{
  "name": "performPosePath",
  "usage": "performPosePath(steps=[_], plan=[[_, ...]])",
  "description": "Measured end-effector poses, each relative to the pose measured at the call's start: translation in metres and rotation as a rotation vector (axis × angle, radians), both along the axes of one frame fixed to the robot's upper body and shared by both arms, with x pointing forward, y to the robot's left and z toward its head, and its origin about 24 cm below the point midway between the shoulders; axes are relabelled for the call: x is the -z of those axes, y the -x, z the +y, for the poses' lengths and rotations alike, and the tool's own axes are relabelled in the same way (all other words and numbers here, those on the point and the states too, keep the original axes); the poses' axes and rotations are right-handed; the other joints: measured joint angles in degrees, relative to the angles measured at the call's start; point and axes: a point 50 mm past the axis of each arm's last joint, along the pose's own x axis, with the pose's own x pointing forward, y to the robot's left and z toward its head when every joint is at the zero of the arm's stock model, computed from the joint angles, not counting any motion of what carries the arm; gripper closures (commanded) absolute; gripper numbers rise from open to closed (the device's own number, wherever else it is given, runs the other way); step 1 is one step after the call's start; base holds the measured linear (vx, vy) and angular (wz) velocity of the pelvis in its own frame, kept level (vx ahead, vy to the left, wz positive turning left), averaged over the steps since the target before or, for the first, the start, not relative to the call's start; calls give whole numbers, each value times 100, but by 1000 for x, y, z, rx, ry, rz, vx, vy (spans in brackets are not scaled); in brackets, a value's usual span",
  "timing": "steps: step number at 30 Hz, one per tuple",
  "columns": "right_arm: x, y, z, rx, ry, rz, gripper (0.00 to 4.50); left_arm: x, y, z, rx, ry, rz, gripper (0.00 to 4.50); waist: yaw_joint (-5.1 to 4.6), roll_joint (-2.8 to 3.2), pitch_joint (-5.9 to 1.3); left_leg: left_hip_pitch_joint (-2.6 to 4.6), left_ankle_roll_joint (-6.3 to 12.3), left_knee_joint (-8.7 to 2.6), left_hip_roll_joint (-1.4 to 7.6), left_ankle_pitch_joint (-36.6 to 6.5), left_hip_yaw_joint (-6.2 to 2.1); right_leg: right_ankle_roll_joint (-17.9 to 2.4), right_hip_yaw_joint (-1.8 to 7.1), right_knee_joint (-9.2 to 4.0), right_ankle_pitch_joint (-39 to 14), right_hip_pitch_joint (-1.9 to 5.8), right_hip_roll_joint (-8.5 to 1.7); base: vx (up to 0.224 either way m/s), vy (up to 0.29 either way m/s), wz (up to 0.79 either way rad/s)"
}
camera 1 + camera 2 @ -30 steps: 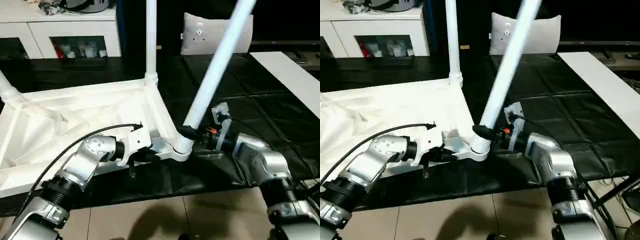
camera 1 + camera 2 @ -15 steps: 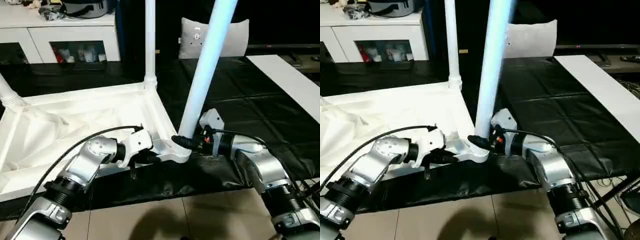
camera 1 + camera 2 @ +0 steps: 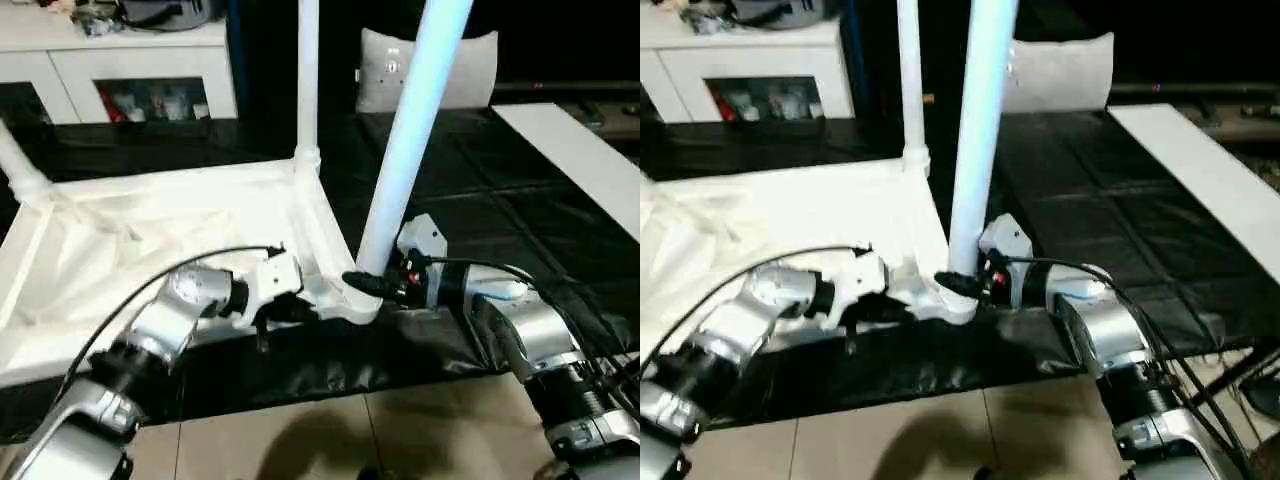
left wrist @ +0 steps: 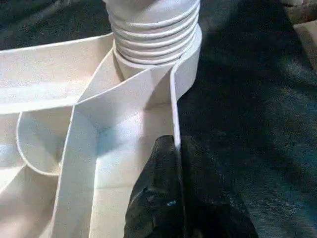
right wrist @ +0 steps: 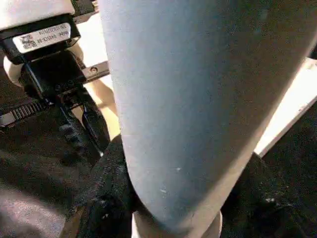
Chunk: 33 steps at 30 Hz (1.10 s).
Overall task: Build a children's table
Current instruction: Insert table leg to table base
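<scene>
The children's table [image 3: 150, 250] lies upside down on the black table [image 3: 520, 230]. The left gripper [image 4: 173, 188] has its fingers pinched on the rim wall by the near corner socket [image 3: 355, 298]. The right gripper [image 3: 378, 285] clasps the leg [image 3: 410, 150] low down. Seating this leg is the step; next probably comes pressing or twisting it fully home.

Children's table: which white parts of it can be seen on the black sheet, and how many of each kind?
table top: 1
legs: 3
total: 4
</scene>
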Motion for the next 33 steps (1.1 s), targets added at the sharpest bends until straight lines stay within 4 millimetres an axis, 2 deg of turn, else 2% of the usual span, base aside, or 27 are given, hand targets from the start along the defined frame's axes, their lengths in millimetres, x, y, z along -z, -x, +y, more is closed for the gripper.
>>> performPosePath(steps=[1, 3, 5, 7, 8, 9, 10, 11, 12, 13, 14, 15, 16, 17, 18, 19, 20, 21, 23, 24, 26, 28, 33], plan=[[0, 0, 1, 6, -6, -2, 262, -1, -1, 1, -4, 0, 0, 450, -8, 7, 14, -22, 0, -6, 2, 0, -12, 1, 5, 7, -4, -1, 0, 0, 0, 0], [-1, -1, 2, 23, -19, -2, 262, -2, -1, 1, -15, 2, 7, 450, -4, -8, 34, -17, -1, -13, 2, -1, -17, 2, 32, 68, -51, -17, 2, 0, 0, 0], [-1, -3, 6, 49, -30, -3, 262, -2, -1, 3, -42, 6, 17, 450, -6, -28, 46, 33, -22, -32, -8, -13, -11, -3, 23, 65, -55, -22, 1, 0, 0, 0], [-2, -6, 11, 96, -49, -3, 262, -4, -1, 4, -88, 12, 19, 450, -43, 4, 72, 9, -26, -43, 12, -16, -28, -4, -83, 2, -59, -7, 3, 0, 0, 0], [-3, -7, 12, 111, -50, -6, 262, -5, -2, 4, -101, 13, 17, 450, -51, 33, 95, -26, -27, -39, 30, -16, -74, 10, -115, 26, -114, -1, 1, 0, 0, 0], [-4, -9, 13, 143, -61, -7, 262, -6, -2, 3, -126, 16, 17, 450, 8, 3, 130, -19, -29, -40, 32, -15, -42, 63, 122, 400, -396, -120, 38, -44, -68, 8], [-2, -10, 14, 165, -66, 1, 262, -6, -1, 1, -141, 18, 18, 450, 42, -137, 149, 67, -30, -30, -36, -15, 52, 46, 396, 621, -492, -204, 68, -44, -68, 8], [-2, -12, 16, 191, -75, 14, 262, -5, 1, -1, -163, 25, 19, 450, 26, -304, 154, 158, -33, -10, -120, -14, 108, 2, 573, 762, -458, -242, 71, 51, -94, 24], [-1, -16, 20, 232, -86, 31, 262, -2, 5, -4, -212, 33, 17, 450, 31, -343, 142, 210, 16, 206, -138, -141, 156, -10, 564, 775, -462, -287, 101, 93, -6, -24], [-6, -24, 26, 280, -96, 29, 262, -4, 7, -6, -250, 46, 5, 450, 56, -229, 133, 196, 128, 405, -184, -355, 130, -23, 406, 730, -473, -290, 78, 93, -6, -24], [-8, -29, 30, 320, -107, 29, 262, -7, 7, -10, -274, 55, 3, 450, 12, -109, 156, 126, 123, 366, -208, -418, 21, -16, 183, 578, -477, -256, 31, 96, 106, -58], [-9, -31, 29, 358, -115, 31, 262, -7, 8, -16, -288, 70, 5, 450, -18, -7, 140, 77, 109, 293, -140, -413, -50, -2, 29, 400, -482, -210, 34, 65, 85, -18], [-10, -35, 29, 390, -115, 32, 262, -8, 9, -22, -314, 72, 0, 450, -21, 6, 140, 56, 85, 204, -105, -399, -77, 72, 17, 339, -533, -198, 54, 65, 85, -18], [-9, -37, 29, 410, -110, 39, 262, -8, 10, -27, -336, 69, 0, 450, -29, -11, 140, 68, 70, 200, -109, -389, -49, 68, 96, 390, -533, -201, 61, 0, 0, 0], [-6, -37, 30, 429, -104, 49, 262, -6, 13, -32, -354, 66, 3, 450, -19, -140, 141, 165, 61, 196, -174, -384, 80, -41, 308, 444, -393, -213, 52, 36, 1, 24], [-4, -37, 29, 444, -95, 54, 262, -4, 14, -36, -363, 68, 3, 450, -3, -162, 142, 234, 63, 192, -248, -385, 96, -38, 380, 453, -319, -213, 45, 36, 1, 24], [-2, -38, 27, 462, -89, 64, 262, -3, 15, -42, -365, 71, 1, 450, 9, -176, 159, 276, 66, 166, -284, -386, 117, -30, 367, 416, -323, -219, 38, 0, 0, 0], [-3, -39, 28, 474, -83, 67, 262, -4, 15, -44, -367, 76, -10, 450, 48, -100, 151, 229, 68, 125, -275, -385, 81, -15, 300, 331, -332, -165, 28, 66, 57, -10], [-4, -40, 28, 480, -80, 61, 262, -6, 15, -46, -364, 75, -21, 450, 14, -68, 143, 169, 69, 39, -231, -385, 23, 14, 210, 143, -350, -135, 45, 67, 45, -4], [-4, -40, 29, 482, -74, 57, 262, -6, 14, -45, -368, 64, -32, 450, 4, -67, 138, 160, 83, 0, -219, -374, 46, 14, 204, 86, -350, -120, 45, 0, 0, 0], [-4, -40, 29, 486, -71, 52, 262, -6, 14, -44, -372, 51, -42, 450, 2, -71, 138, 161, 118, 2, -221, -348, 77, 9, 246, 103, -347, -123, 44, 0, 0, 0], [-5, -40, 30, 486, -71, 48, 262, -7, 14, -43, -370, 49, -47, 450, -4, -86, 144, 171, 128, 0, -262, -328, 88, 7, 349, 157, -345, -146, 48, 0, 0, 0], [-5, -37, 30, 478, -78, 33, 262, -9, 15, -40, -361, 51, -65, 450, 9, -99, 149, 163, 134, -13, -290, -305, 119, -10, 451, 250, -335, -219, 54, 0, 0, 0]])
